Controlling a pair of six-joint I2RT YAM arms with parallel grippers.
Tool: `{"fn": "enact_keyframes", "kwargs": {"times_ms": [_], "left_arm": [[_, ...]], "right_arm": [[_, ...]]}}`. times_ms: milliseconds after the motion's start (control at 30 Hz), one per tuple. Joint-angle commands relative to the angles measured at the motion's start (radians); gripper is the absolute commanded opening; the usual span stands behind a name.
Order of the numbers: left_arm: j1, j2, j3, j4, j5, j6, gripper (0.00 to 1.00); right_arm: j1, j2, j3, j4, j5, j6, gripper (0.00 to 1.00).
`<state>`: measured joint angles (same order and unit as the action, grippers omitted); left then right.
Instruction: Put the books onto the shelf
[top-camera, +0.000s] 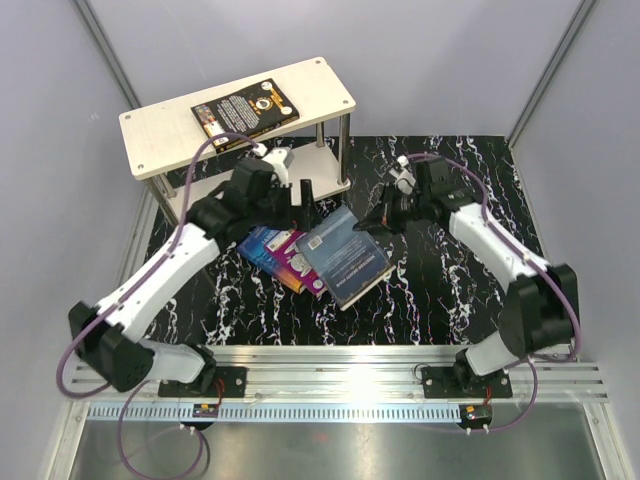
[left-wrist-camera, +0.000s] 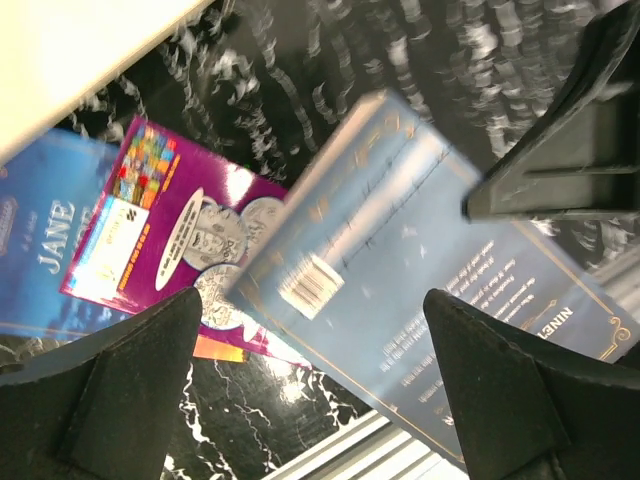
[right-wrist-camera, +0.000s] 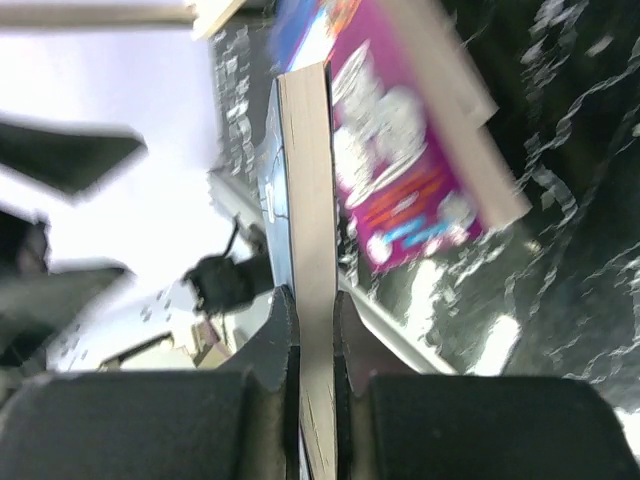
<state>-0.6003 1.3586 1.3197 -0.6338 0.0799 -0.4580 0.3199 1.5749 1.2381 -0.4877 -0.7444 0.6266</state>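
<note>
Black book (top-camera: 246, 108) on shelf (top-camera: 150, 140); right gripper (right-wrist-camera: 312, 300) pinches slate book (top-camera: 345, 258) (by its edge), left gripper (left-wrist-camera: 312, 340) wide; purple book (left-wrist-camera: 170, 235) on bench (top-camera: 450, 300).

left arm (top-camera: 170, 270) stretches forward and inward from its base, elbow low, wrist tipped down. left gripper (left-wrist-camera: 310, 300) wide apart, both fingers (left-wrist-camera: 130, 390) spread, nothing between them touching either pad. right arm (top-camera: 500, 260) folds inward to the left, wrist low and turned sideways. right gripper (right-wrist-camera: 312, 300) closed tight, 2 fingers pinching the page edge of the blue book (right-wrist-camera: 305, 180), 1 on each side.
</note>
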Motion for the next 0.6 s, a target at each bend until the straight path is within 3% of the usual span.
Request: {"fn": "enact_keyframes", "kwargs": {"times_ms": [0, 133, 300, 567], "left_arm": [[0.052, -0.091, 0.01, 0.016, 0.192, 0.108, 0.98], [0.112, -0.156, -0.042, 0.1, 0.418, 0.119, 0.98], [0.122, -0.138, -0.086, 0.23, 0.693, 0.064, 0.97], [0.039, -0.089, -0.096, 0.252, 0.811, 0.029, 0.89]], "right_arm": [[0.008, -0.183, -0.101, 0.043, -0.145, 0.076, 0.0], [0.008, -0.329, -0.192, 0.074, -0.197, 0.142, 0.0], [0.008, -0.437, -0.164, 0.092, -0.297, 0.194, 0.0], [0.008, -0.486, -0.13, 0.192, -0.349, 0.308, 0.0]]}}
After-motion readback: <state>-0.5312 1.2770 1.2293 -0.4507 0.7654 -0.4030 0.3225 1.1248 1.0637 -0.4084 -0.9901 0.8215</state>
